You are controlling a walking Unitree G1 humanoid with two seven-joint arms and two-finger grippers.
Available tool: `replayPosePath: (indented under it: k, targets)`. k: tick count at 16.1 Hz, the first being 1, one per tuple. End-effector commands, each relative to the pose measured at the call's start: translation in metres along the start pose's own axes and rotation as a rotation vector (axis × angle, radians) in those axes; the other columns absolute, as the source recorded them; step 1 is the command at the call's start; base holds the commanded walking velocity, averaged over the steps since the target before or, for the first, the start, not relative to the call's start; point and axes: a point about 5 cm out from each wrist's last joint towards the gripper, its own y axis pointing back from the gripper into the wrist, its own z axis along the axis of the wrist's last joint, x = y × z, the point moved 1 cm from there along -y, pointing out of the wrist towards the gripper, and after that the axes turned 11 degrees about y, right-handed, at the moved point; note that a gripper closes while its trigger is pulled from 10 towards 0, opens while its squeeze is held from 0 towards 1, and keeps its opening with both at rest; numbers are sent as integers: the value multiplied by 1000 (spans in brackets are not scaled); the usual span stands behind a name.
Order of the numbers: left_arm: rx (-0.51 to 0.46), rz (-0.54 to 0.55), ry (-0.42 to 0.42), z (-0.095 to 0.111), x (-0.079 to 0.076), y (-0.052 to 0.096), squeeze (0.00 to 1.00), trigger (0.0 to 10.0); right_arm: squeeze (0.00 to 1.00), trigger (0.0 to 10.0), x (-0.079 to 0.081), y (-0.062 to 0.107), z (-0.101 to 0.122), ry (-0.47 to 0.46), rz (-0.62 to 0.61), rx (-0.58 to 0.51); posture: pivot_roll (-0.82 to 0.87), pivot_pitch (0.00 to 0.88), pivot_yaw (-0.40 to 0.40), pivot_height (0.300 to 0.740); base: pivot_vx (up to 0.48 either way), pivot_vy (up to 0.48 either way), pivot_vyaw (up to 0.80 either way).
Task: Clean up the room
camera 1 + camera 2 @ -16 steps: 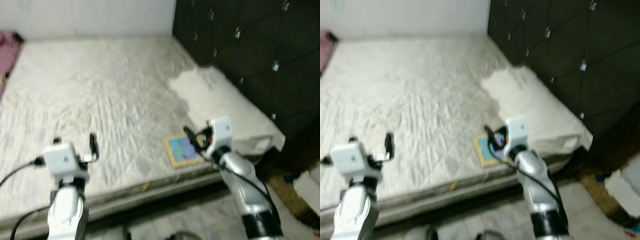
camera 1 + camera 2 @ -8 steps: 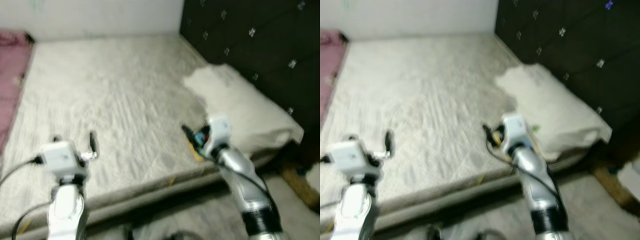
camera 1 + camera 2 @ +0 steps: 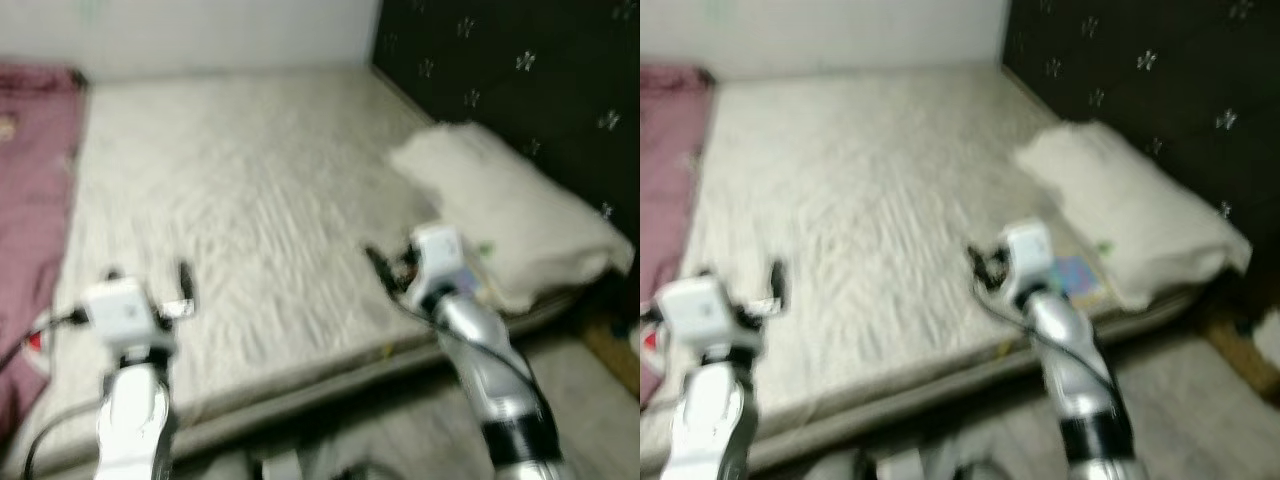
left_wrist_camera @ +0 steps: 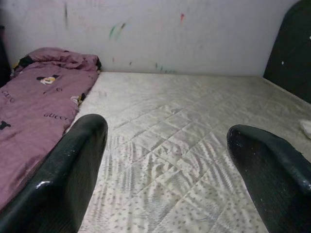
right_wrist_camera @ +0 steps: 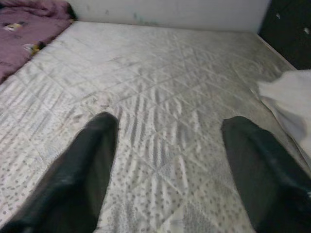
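A bare quilted mattress lies before me, blurred. A white pillow rests at its right end, against the dark headboard. A small colourful book lies on the mattress edge beside the pillow, just right of my right wrist. A pink blanket covers the left side. My left gripper hovers open over the near left edge with nothing in it. My right gripper is open over the near right part of the mattress, also with nothing in it. In the right wrist view the pillow lies off to one side.
A dark tufted headboard stands at the right and a white wall at the back. Grey floor runs along the mattress's near edge. The pink blanket with a red bit lies at the left.
The whole picture has shifted right, so the camera has turned left: the pink blanket has come into view and the pillow sits nearer the right edge. Both arms hold the same open pose.
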Motion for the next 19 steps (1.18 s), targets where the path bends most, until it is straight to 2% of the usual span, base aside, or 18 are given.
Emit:
replayPosePath:
  k: [1,5,8,9,10,12,19]
  targets:
    - [-17,13,-18,4,5,-1,0,10000,0,10000,4,-3,9,2,16,-32,10,18,-76,740,0,480,0]
    - [-15,17,-19,4,5,-1,0,10000,0,10000,6,-4,9,13,31,-34,10,17,-75,740,0,480,0]
    - [-14,14,-16,4,5,-2,0,10000,0,10000,8,-4,10,25,39,-40,9,16,-74,740,0,480,644]
    - [-13,12,-16,3,5,-2,0,10000,204,10000,7,-4,10,22,37,-39,8,16,-73,740,0,480,788]
    - [-13,12,-15,3,5,-2,0,10000,875,10000,7,-4,10,21,35,-40,7,16,-74,740,0,480,775]
    - [-12,11,-15,3,4,-3,0,10000,0,10000,7,-5,10,23,36,-39,6,15,-74,740,0,480,763]
    - [-13,6,-13,3,4,-4,0,10000,0,10000,7,-6,10,23,33,-38,5,14,-74,740,0,480,0]
